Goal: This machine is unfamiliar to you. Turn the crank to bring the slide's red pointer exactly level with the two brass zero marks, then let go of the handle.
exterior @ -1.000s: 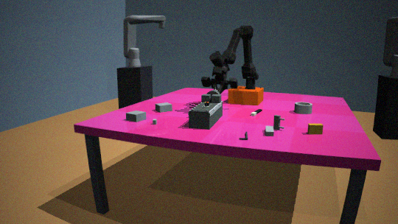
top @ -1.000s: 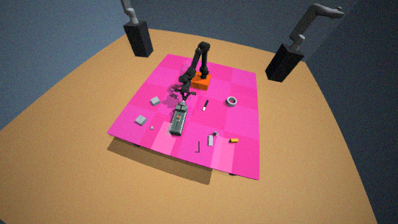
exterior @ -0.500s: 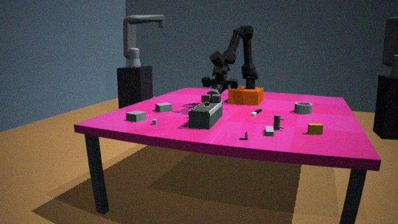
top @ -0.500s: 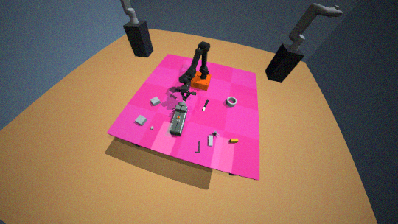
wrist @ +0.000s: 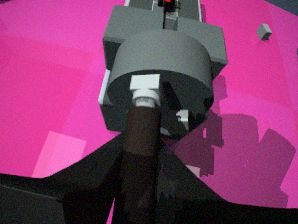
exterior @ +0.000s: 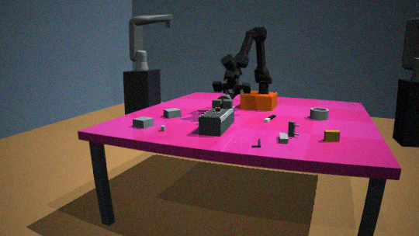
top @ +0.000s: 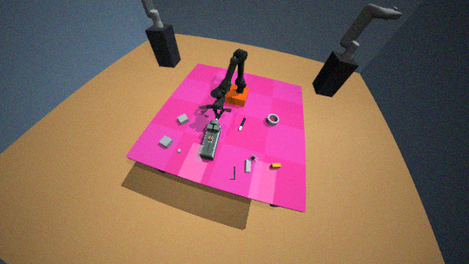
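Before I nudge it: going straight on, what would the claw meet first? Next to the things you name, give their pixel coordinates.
Likely the crank's round grey hub (wrist: 162, 55), just past the handle (wrist: 142, 130) it grips; depth is hard to judge.

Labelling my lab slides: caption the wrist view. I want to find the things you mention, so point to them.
Gripper (wrist: 139, 140) shut on the dark crank handle (wrist: 143, 125), before a grey round hub (wrist: 162, 52).

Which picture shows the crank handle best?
The wrist view: the brown handle looks big there, squeezed by the gripper. In the top and exterior views, the handle is too tiny to make out clearly.
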Controlling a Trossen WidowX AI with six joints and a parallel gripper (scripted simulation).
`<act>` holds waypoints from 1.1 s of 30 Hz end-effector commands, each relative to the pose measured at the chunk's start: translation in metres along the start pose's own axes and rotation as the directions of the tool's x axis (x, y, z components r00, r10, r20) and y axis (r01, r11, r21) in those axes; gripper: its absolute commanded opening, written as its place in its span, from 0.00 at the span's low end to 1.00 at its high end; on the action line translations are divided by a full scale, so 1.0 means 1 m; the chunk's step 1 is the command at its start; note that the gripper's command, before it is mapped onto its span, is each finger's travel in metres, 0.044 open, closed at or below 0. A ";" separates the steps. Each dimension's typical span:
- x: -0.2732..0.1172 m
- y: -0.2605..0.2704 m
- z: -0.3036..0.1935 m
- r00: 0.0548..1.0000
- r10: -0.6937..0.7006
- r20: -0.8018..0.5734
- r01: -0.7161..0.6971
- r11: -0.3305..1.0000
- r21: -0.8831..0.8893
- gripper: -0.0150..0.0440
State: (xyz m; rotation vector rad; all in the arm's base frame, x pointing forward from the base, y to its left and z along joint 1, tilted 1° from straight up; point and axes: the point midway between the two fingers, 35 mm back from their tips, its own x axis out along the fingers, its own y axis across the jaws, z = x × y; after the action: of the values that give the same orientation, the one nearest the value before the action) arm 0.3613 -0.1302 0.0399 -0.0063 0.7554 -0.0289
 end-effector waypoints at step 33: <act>0.007 0.014 -0.007 1.000 0.023 -0.007 -0.023 1.000 -0.002 0.25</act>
State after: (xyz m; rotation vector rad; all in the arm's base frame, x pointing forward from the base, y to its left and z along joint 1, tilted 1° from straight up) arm 0.3617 -0.1231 0.0352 -0.0050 0.7522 -0.0218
